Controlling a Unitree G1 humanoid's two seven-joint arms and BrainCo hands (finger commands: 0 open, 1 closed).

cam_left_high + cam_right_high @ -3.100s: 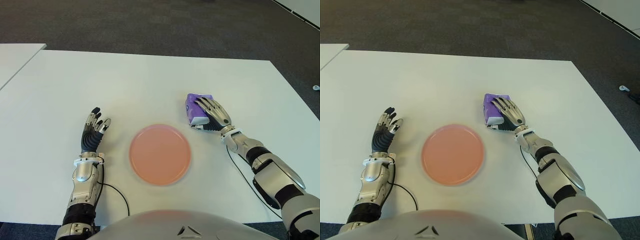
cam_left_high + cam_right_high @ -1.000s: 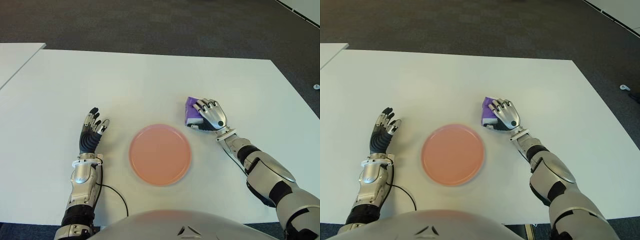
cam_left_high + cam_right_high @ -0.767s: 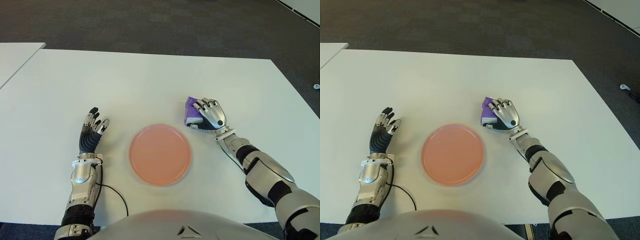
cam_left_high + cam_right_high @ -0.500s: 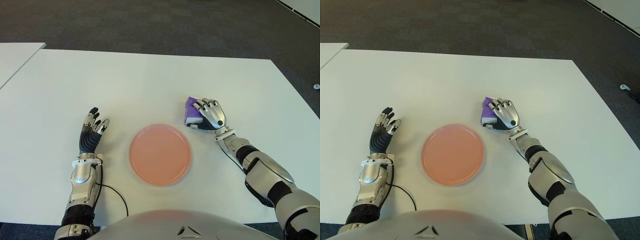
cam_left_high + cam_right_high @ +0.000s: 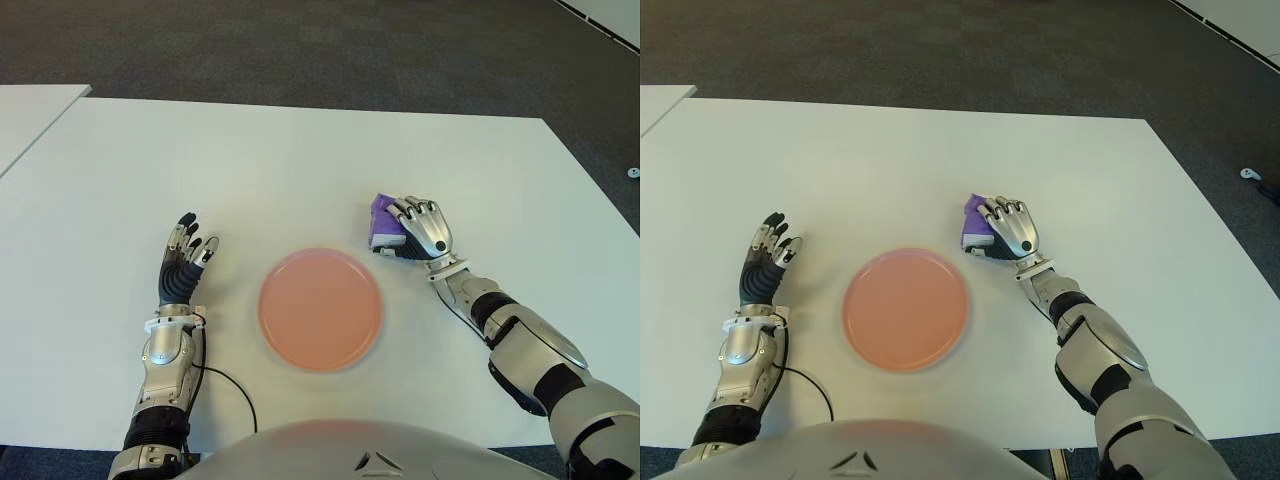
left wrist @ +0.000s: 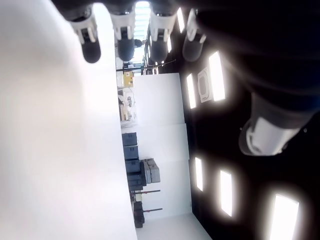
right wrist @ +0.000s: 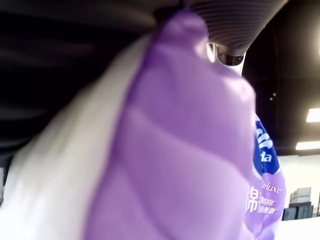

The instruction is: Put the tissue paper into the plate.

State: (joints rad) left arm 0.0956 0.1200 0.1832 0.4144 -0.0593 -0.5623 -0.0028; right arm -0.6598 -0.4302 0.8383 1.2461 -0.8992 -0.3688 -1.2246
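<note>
A purple and white tissue pack (image 5: 381,222) sits on the white table (image 5: 300,160), just right of and beyond the round pink plate (image 5: 320,309). My right hand (image 5: 420,228) is curled over the pack, fingers wrapped on its top. In the right wrist view the purple pack (image 7: 190,165) fills the picture, pressed against the palm. The plate holds nothing. My left hand (image 5: 182,266) shows left of the plate, its fingers straight and spread, holding nothing.
A second white table (image 5: 30,115) shows at the far left edge. Dark carpet (image 5: 300,50) lies beyond the table's far edge. A black cable (image 5: 235,390) runs near the left forearm.
The right hand's fingers have curled around the pack and drawn it slightly nearer and left. The left hand has stayed put.
</note>
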